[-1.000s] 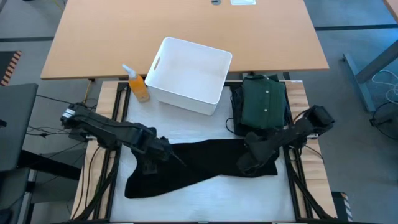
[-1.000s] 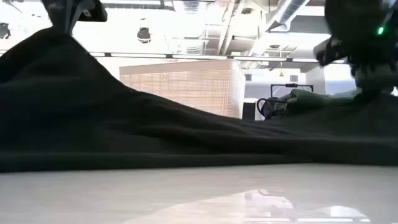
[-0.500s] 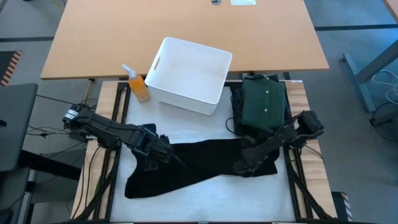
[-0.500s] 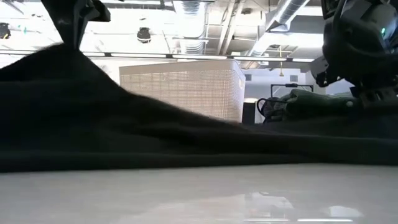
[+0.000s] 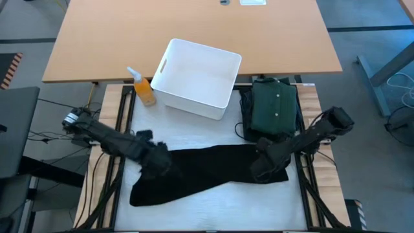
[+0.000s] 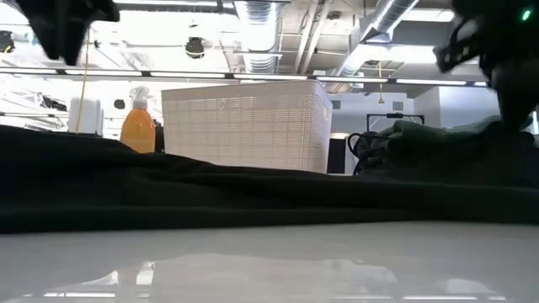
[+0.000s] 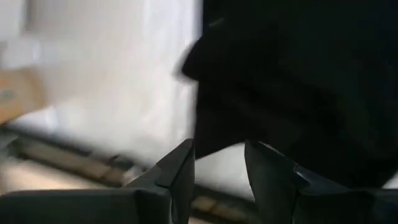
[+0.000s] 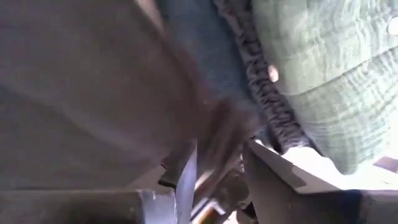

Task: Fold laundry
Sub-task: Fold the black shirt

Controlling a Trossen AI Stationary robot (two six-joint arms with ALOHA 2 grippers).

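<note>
A black garment [image 5: 207, 171] lies spread low across the white tabletop, from the near left to the right side. My left gripper [image 7: 217, 149] stands open just off the garment's left part [image 5: 158, 162], and the low view shows it raised clear of the cloth [image 6: 63, 34]. My right gripper [image 8: 217, 152] is open close over the garment's right end [image 5: 262, 167]. A folded dark green buttoned shirt [image 5: 276, 107] rests on a dark stack at the far right.
A white plastic bin [image 5: 197, 77] stands at the table's far middle, with an orange spray bottle [image 5: 143, 87] to its left. The green shirt's stack sits just behind my right gripper. A bare strip of white tabletop [image 5: 213, 210] runs along the near edge.
My left gripper has let go of the garment's left part and risen, drawing slightly toward the table's left edge. The peak of cloth it held up has fallen flat onto the table. My right gripper has lifted off the garment's right end, which stays lying where it was.
</note>
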